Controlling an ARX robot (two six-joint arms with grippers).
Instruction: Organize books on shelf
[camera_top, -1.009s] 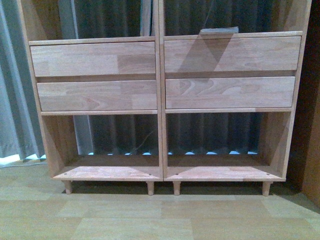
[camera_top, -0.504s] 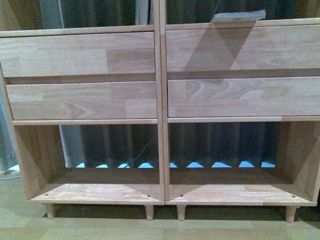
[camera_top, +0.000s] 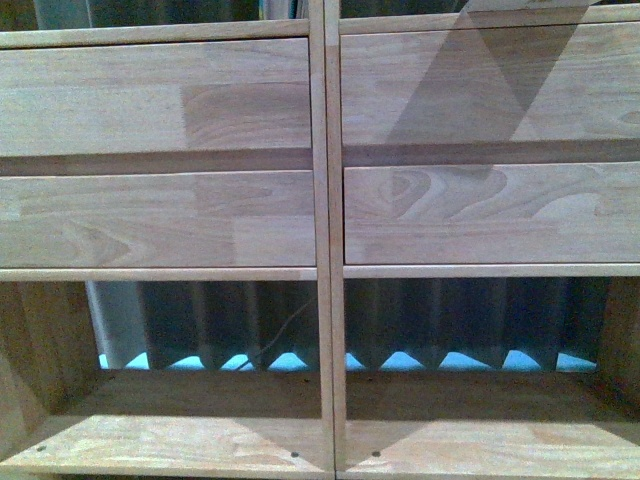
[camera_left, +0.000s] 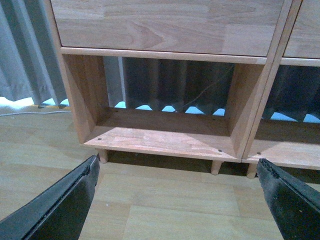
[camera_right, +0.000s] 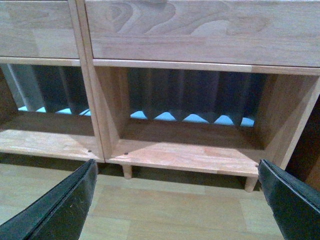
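- The pale wood shelf (camera_top: 327, 240) pretty much filled the front view, super close up, with its centre upright running straight down the middle.
- Each column had two plain drawer fronts (camera_top: 150, 95) stacked one over the other, and all four looked pushed in flush.
- Under the drawers each column had an open compartment (camera_top: 170, 440) with a pale bottom board.
- Through the open backs you could see a dark grey curtain (camera_top: 450, 315) with bright light peeking in under its hem. A thin cord (camera_top: 287, 318) dangled behind the left column.
- The left hand (camera_left: 177, 164) hung low in front of the left column's bottom compartment, over the wood-look floor (camera_left: 165, 210). Its two dark fingers (camera_left: 65, 200) were spread wide apart with nothing between them.
- Same deal for the right hand (camera_right: 177, 164): fingers splayed wide, holding nothing, facing the right column's bottom compartment.
- Both wrist views showed the short peg legs (camera_left: 216, 167) lifting the shelf off the floor, with shadow underneath.
- Neither hand was touching the shelf.
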